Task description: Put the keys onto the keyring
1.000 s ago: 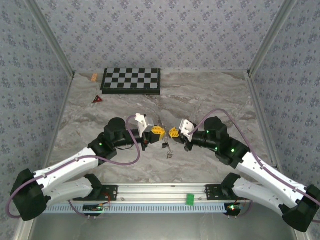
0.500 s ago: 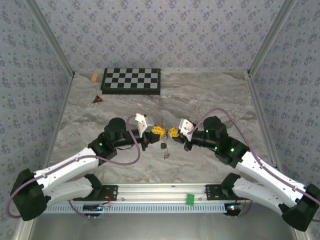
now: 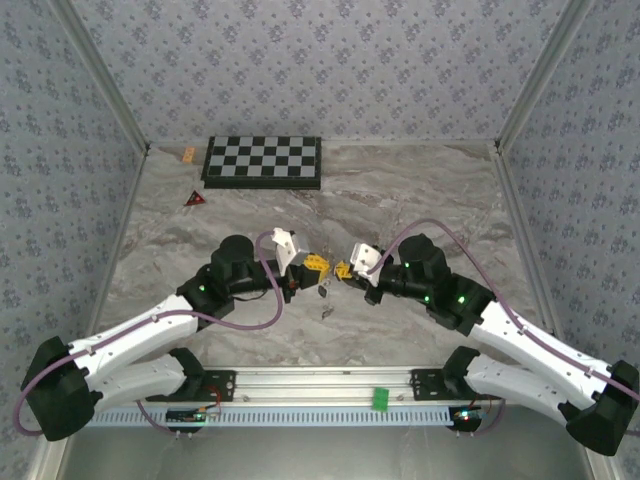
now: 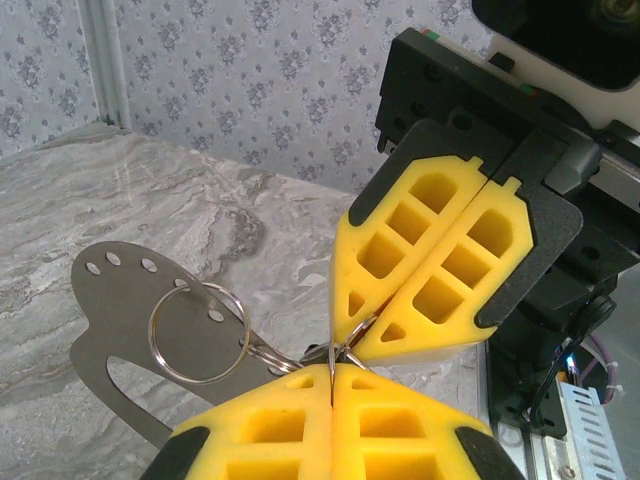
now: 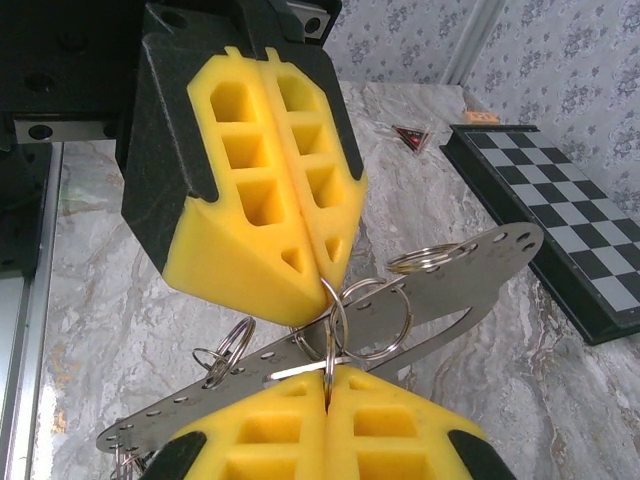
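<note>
My left gripper (image 3: 318,264) and right gripper (image 3: 343,269) meet tip to tip above the middle of the marble table. Both are shut on thin silvery loops of the keyring (image 5: 330,345). In the left wrist view my left gripper (image 4: 332,372) pinches a loop edge-on, and the right gripper (image 4: 350,345) bites a linked loop just above it. In the right wrist view my right gripper (image 5: 327,378) grips a loop that runs up into the left gripper (image 5: 322,278). One small dark key (image 3: 323,292) dangles below the fingertips; I cannot make out a second key.
A flat steel strip with holes (image 5: 480,270) hangs from the rings, carrying more split rings (image 5: 428,258). A chessboard (image 3: 263,160) lies at the back, a red triangle (image 3: 195,199) and a small orange piece (image 3: 188,154) at the back left.
Both grippers stay shut. The right gripper has pushed slightly left, closing the gap between the tips, and the dangling key has shifted left with them.
</note>
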